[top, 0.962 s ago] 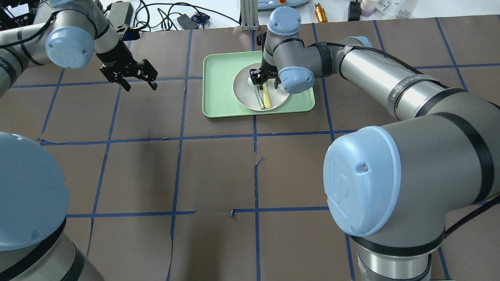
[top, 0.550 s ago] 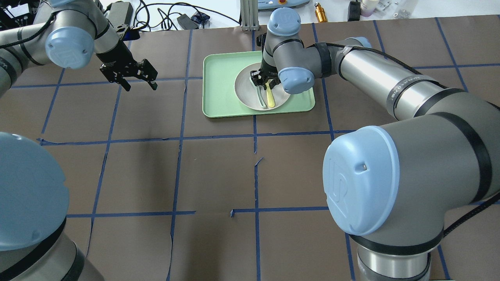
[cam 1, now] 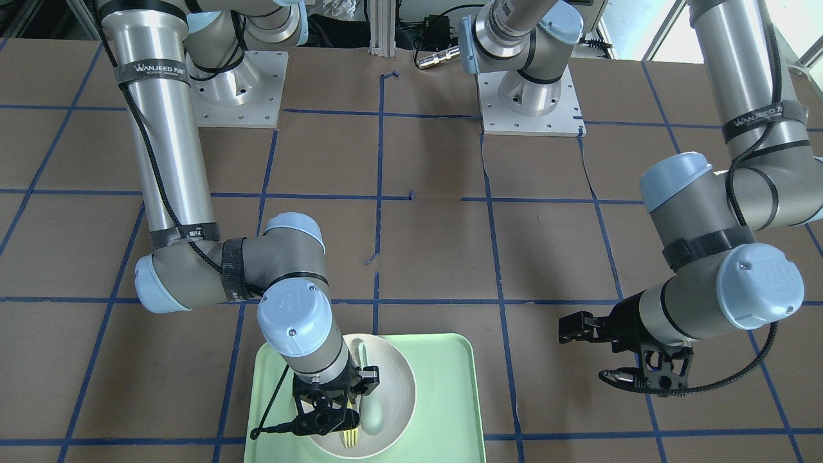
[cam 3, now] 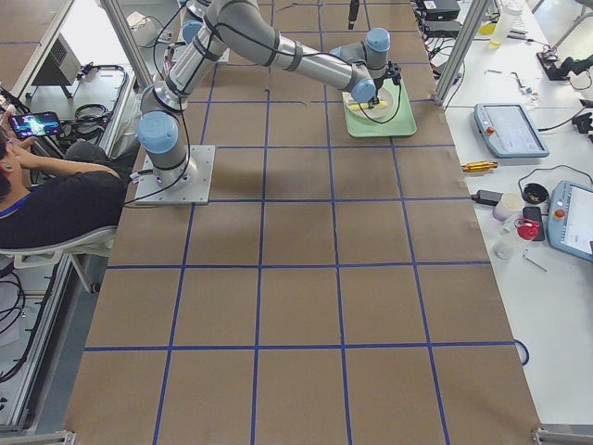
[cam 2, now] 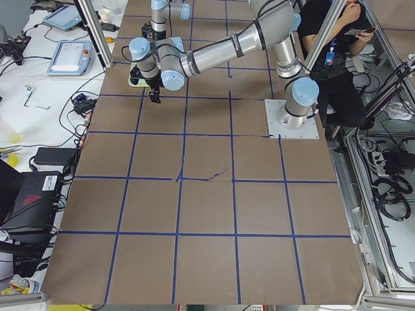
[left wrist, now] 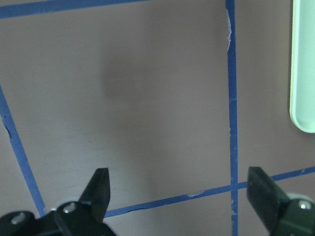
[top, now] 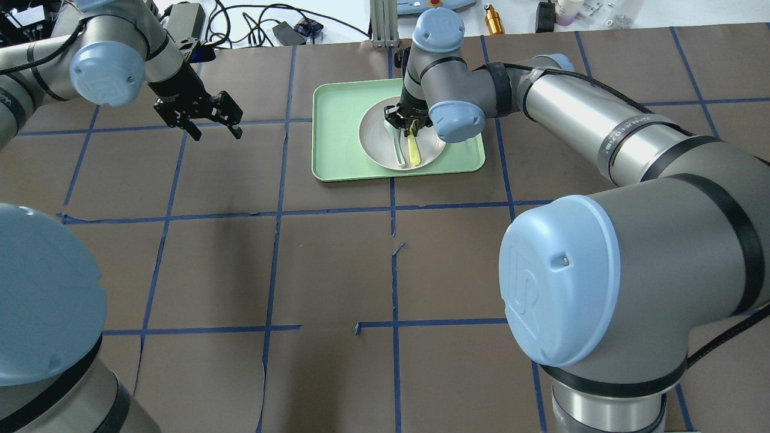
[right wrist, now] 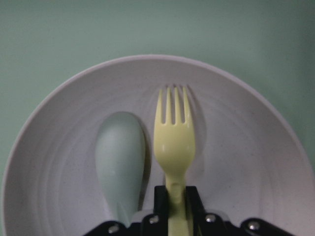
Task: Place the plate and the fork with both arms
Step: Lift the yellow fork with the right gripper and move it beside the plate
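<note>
Right gripper [top: 409, 124]: black two-finger unit, clenched on the handle of the slim pale-yellow plastic fork [right wrist: 174, 142]
Right arm pose: silver-grey arm with light-blue joint caps, stretched across the table; wrist turned down, fingers pointing into the plate
Fork: smooth, glossy, four short tines; it projects straight out from between the clamped fingers, tines away from the gripper; contact between its head and the plate cannot be determined
Plate: round shallow off-white matte plate [right wrist: 246, 157], faintly speckled, raised rim; directly beneath the right gripper
Spoon: grey-green plastic spoon [right wrist: 120, 162], smooth oval bowl; lying in the plate just beside the gripped fork, parallel to it
Tray: rectangular mint-green tray [top: 337, 132], rounded corners, raised lip; under the plate, below the right gripper
Left gripper [top: 218, 133]: black, released, fingers spread wide
Left arm pose: elbow bent, wrist angled down, gripper above the brown paper-covered table with blue tape grid [top: 331, 270], well apart from the tray
</note>
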Controlling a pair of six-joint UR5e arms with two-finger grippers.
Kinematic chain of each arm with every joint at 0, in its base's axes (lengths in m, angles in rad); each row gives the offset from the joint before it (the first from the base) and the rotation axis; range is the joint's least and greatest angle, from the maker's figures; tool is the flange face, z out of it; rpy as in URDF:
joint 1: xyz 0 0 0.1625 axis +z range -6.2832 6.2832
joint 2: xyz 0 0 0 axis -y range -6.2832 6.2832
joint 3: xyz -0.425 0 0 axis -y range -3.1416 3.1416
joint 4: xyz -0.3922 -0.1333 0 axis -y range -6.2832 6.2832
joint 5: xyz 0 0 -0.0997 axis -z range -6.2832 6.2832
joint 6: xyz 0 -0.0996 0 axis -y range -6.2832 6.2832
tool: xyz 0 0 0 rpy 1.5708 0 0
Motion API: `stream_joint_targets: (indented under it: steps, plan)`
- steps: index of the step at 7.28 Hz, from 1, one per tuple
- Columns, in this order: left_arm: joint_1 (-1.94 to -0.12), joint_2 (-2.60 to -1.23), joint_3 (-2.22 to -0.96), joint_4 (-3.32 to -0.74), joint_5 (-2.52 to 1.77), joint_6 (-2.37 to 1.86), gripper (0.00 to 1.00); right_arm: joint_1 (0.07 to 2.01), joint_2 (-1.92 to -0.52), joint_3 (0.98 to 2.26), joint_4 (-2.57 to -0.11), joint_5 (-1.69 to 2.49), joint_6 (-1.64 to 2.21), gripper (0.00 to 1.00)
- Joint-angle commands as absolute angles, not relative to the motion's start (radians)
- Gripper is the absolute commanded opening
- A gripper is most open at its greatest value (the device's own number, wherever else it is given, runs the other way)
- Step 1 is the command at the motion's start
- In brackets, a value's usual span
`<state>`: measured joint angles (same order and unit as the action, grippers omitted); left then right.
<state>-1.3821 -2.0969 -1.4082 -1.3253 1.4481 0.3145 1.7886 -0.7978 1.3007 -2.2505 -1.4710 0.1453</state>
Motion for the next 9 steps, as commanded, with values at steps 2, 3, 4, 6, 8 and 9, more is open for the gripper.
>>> stream_joint_targets:
  steps: [2,3,4,6,8,9]
  plan:
    - [-1.382,-2.095,-1.408,-1.325,1.448,0.314,1.00,1.789,-0.828,1.298,-2.241,-1.471,0.190,0.00]
    - [-1.382,-2.094,-1.408,-1.325,1.450,0.314,1.00,1.786,-0.857,1.292,-2.241,-1.474,0.180,0.00]
    - [-1.382,-2.092,-1.407,-1.325,1.450,0.314,1.00,1.761,-0.877,1.283,-2.240,-1.489,0.166,0.00]
    - [-1.382,-2.092,-1.407,-1.325,1.448,0.314,1.00,1.669,-0.876,1.298,-2.240,-1.499,0.024,0.00]
    - [-1.384,-2.092,-1.410,-1.325,1.448,0.313,1.00,1.632,-0.836,1.301,-2.241,-1.511,-0.055,0.00]
    - [-1.385,-2.092,-1.416,-1.325,1.448,0.310,1.00,1.632,-0.806,1.293,-2.241,-1.503,-0.048,0.00]
